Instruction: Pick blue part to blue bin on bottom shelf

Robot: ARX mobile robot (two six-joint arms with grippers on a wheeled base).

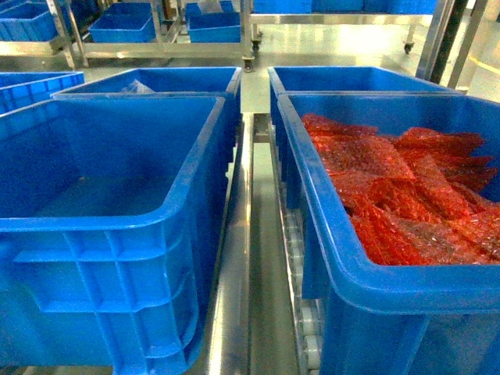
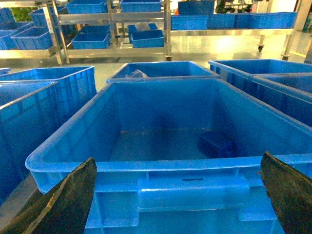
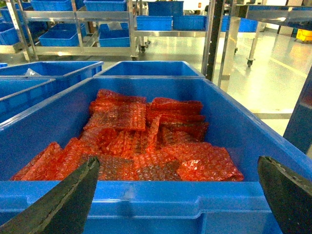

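Note:
A dark blue part point(image 2: 217, 144) lies on the floor of a large blue bin point(image 2: 161, 168), towards its right side. My left gripper point(image 2: 179, 159) hangs open just outside that bin's near wall, its dark fingers point(image 2: 63, 202) wide apart with nothing between them. The same bin point(image 1: 117, 226) fills the left of the head view, where the part does not show. My right gripper point(image 3: 179, 161) is open too, in front of a second blue bin point(image 3: 161, 192) full of red bubble-wrap bags point(image 3: 141, 141). Both bins stand on the bottom shelf point(image 1: 238, 266), a steel rail with white rollers point(image 1: 306, 320). Neither gripper appears in the head view.
More blue bins point(image 1: 172, 78) stand behind and beside the two front ones; one holds a clear bag point(image 2: 136, 74). Steel racks with small blue bins point(image 2: 146, 36) line the far side of a shiny floor. A dark upright post point(image 3: 213, 39) rises at the right.

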